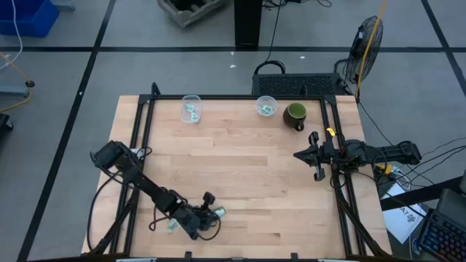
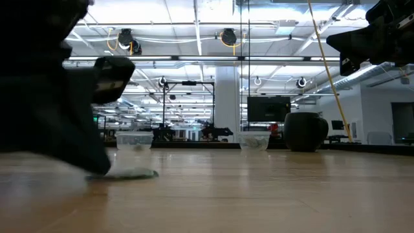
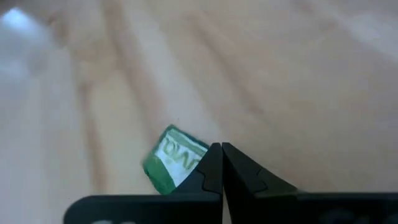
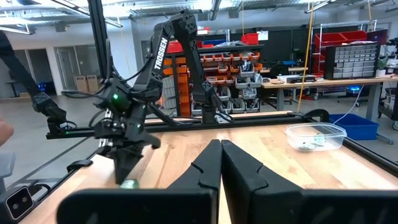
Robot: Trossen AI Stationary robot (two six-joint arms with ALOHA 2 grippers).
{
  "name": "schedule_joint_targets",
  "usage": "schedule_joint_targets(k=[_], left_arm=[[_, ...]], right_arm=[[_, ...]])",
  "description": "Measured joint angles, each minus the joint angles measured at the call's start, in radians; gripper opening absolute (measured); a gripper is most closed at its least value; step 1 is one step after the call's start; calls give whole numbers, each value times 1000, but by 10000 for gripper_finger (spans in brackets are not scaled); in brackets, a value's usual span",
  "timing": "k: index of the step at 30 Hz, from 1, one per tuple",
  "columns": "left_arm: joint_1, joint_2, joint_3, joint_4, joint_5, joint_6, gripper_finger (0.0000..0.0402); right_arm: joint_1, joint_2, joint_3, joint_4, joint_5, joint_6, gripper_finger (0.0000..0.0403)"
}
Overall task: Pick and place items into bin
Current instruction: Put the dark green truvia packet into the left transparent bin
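My left gripper (image 1: 210, 213) is shut, low over the table near its near edge, also shown in the left wrist view (image 3: 221, 148). A green-and-white packet (image 3: 174, 159) is at its fingertips; it also shows in the high view (image 1: 219, 212) and the low view (image 2: 132, 173). Another pale packet (image 1: 172, 227) lies on the table behind the gripper. My right gripper (image 1: 300, 155) waits shut and empty at the table's right side. My left gripper points slanting down at the table, its shut fingers (image 3: 208, 168) at the packet's one end (image 3: 189, 163), which one finger partly covers. I cannot tell whether the finger touches the packet.
Two clear containers (image 1: 191, 109) (image 1: 266, 107) with packets inside stand at the far edge, next to a dark green cup (image 1: 295, 115). Black frame rails (image 1: 142, 138) run along the table's left and right sides. Bare wood lies in the middle.
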Motion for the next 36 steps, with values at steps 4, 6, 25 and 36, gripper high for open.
schedule_joint_targets(k=[4,6,25,36], left_arm=[[16,-74,1,-56,-32,4,3],[30,-110,1,-108,-41,4,3],[249,-381,-9,-453,-148,60,1],[602,-536,-14,-612,-112,176,1]], right_arm=[[0,0,0,0,0,0,4],[0,0,0,0,0,0,4],[0,0,0,0,0,0,4],[0,0,0,-2,0,0,4]])
